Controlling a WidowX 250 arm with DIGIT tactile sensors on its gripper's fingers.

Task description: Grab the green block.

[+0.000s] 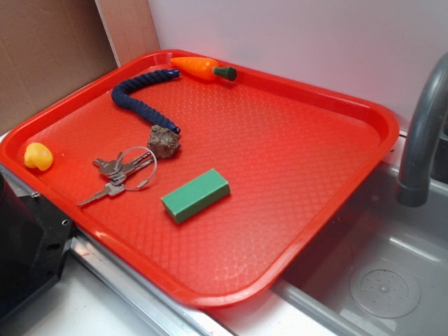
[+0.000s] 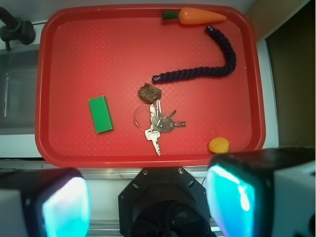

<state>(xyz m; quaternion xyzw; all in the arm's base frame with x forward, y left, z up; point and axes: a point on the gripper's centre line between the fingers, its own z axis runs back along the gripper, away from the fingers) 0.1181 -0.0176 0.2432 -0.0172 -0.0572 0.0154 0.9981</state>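
The green block (image 1: 196, 195) lies flat on the red tray (image 1: 294, 154), near the tray's front edge and just right of the keys (image 1: 120, 174). In the wrist view the green block (image 2: 100, 114) sits at the left middle of the tray (image 2: 74, 54), left of the keys (image 2: 157, 124). My gripper (image 2: 148, 207) is high above and back from the tray, over the robot base. Its two fingers, with blue-lit pads (image 2: 66, 207), stand wide apart with nothing between them. The gripper itself is out of the exterior view.
On the tray lie an orange toy carrot (image 1: 203, 68), a dark blue rope (image 1: 143, 98), a brown rock (image 1: 164, 141) and a small yellow toy (image 1: 38, 156). A sink with a grey faucet (image 1: 423, 133) is to the right. The black robot base (image 1: 28, 245) is at front left.
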